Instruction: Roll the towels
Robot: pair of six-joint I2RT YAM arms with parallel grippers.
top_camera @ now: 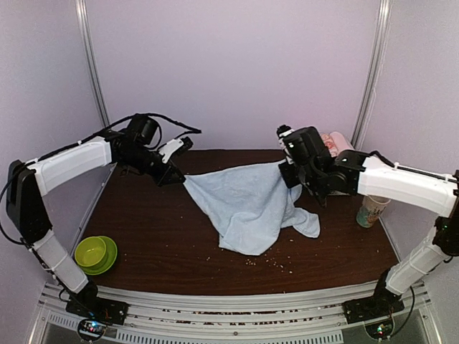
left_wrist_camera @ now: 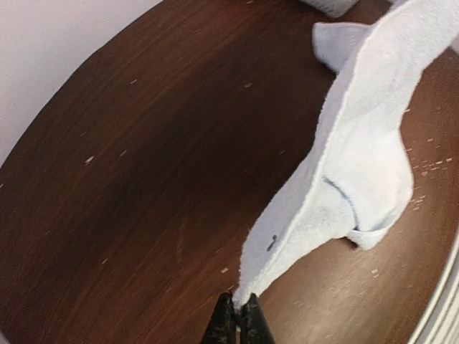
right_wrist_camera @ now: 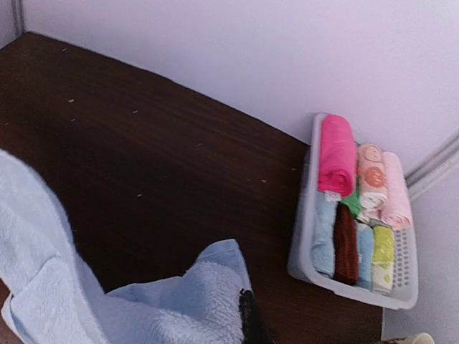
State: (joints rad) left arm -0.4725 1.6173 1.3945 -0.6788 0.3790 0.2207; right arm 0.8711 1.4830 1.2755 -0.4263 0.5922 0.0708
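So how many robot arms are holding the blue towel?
2. The left arm reaches in from the left, its jaws shut on the blue towel's left corner. The right arm reaches in from the right, its jaws shut on the far right corner. No other arm shows.

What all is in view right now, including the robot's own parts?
light blue towel: one, pale blue, held up at two corners, sagging onto table
magenta roll: one, magenta, in basket
other rolls: about seven, mixed colours, same basket
basket: one, whitish, far right corner
bowl: one, green, near left edge
cup: one, patterned, right edge
crumbs: scattered, pale, on table
left arm: one, white-black, jaws shut on towel
right arm: one, white-black, jaws shut on towel
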